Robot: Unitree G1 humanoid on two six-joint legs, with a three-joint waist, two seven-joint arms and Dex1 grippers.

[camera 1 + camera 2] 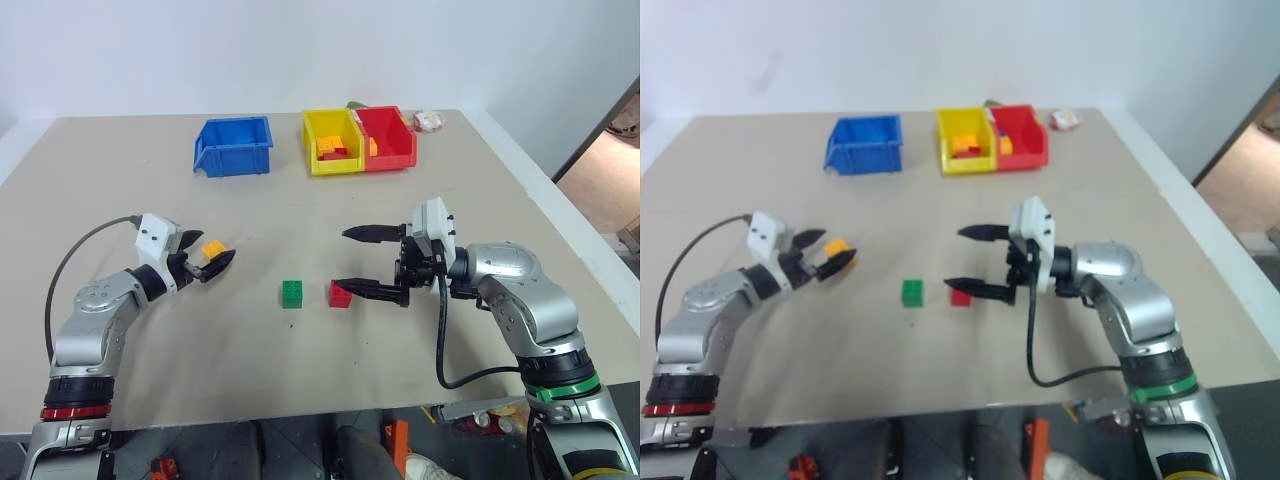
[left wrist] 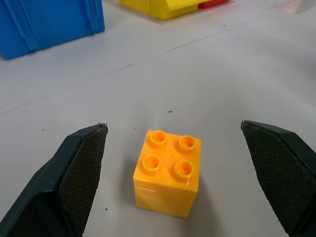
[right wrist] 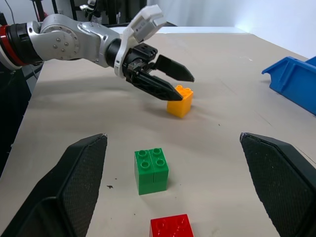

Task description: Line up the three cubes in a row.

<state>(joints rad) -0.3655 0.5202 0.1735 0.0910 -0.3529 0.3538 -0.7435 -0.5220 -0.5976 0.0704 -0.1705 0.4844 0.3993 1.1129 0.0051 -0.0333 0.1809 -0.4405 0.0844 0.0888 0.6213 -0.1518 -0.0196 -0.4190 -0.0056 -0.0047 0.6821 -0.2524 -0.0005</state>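
At frame left, the left gripper [image 1: 218, 258] is gaping wide around the small orange-yellow studded plastic cube [image 1: 213, 248], not gripping. The green studded plastic cube [image 1: 292, 293] and red studded plastic cube [image 1: 340, 294] are sitting centre, unobstructed. The right gripper [image 1: 358, 262] is hanging wide open, empty, beside the red one. Blue [image 1: 233, 146], yellow [image 1: 331, 141] and red [image 1: 388, 138] plastic bins are lining the top.

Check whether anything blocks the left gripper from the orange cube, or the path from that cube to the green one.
Nothing visible does. The orange cube sits between the open left gripper's fingers with bare table around it. The stretch of table from it to the green cube is bare too.
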